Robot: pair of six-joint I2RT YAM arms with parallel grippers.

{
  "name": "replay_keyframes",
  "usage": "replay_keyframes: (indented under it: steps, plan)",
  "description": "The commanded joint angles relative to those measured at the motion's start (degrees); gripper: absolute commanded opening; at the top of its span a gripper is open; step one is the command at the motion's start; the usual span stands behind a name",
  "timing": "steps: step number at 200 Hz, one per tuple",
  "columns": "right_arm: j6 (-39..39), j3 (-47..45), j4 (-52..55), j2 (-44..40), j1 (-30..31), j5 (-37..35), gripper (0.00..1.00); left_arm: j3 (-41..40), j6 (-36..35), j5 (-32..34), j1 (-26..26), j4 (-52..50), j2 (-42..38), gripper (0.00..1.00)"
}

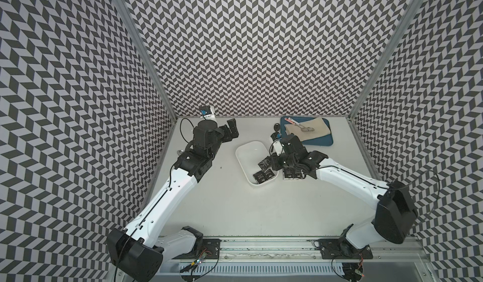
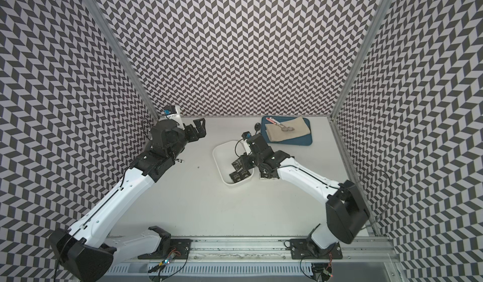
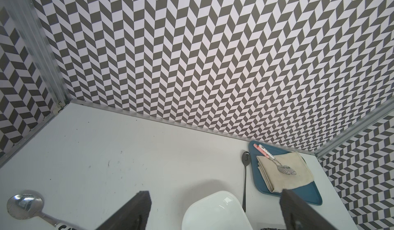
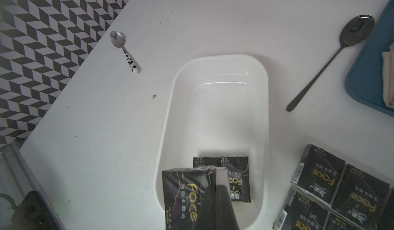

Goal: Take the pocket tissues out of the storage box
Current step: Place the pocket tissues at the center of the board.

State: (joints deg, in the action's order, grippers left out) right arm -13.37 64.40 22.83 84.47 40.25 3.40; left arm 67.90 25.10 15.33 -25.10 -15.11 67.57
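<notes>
The white storage box (image 1: pixel 250 153) (image 2: pixel 225 154) (image 4: pixel 217 111) lies mid-table. My right gripper (image 1: pixel 271 163) (image 4: pixel 215 188) is shut on one black pocket tissue packet (image 4: pixel 183 197) (image 1: pixel 264 162), holding it tilted over the box's near end. Two more packets (image 4: pixel 236 175) (image 1: pixel 263 176) (image 2: pixel 239 176) lie flat on the box floor beneath it. Several packets (image 4: pixel 341 188) (image 1: pixel 291 174) sit together on the table beside the box, partly hidden under the right arm in both top views. My left gripper (image 1: pixel 232 130) (image 2: pixel 198 129) (image 3: pixel 215 193) hangs open and empty at the back left, away from the box.
A blue tray (image 1: pixel 324 143) (image 3: pixel 309 193) with a beige cloth and a spoon sits at the back right. A black spoon (image 4: pixel 328 64) (image 3: pixel 245 175) lies between tray and box. A silver spoon (image 4: pixel 123 49) (image 3: pixel 25 205) rests near the left wall. Patterned walls close three sides.
</notes>
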Motion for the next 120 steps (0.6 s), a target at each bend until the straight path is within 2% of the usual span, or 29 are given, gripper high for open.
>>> replay_keyframes:
  steps: [1,30,61,88,120]
  plan:
    - [-2.2,-5.1,1.5,-6.5,-0.3,-0.6,0.0,2.4,-0.8,-0.1,0.2,0.0,-0.9,0.99]
    - [-5.9,-14.6,-1.6,-12.4,0.0,4.2,0.0,2.5,-0.7,-0.4,0.2,0.5,-0.8,0.99]
    - [-8.4,-21.7,-3.4,-14.5,1.1,4.7,0.0,2.6,-1.1,0.1,0.3,0.2,-1.0,0.99]
    - [-9.9,-25.7,-6.4,-13.5,1.4,5.6,0.0,2.4,-0.9,0.0,0.2,0.2,-1.2,0.99]
    - [-9.3,-26.3,-6.8,-10.4,1.4,4.5,0.0,2.4,-0.9,-0.1,0.2,0.0,-1.2,0.99]
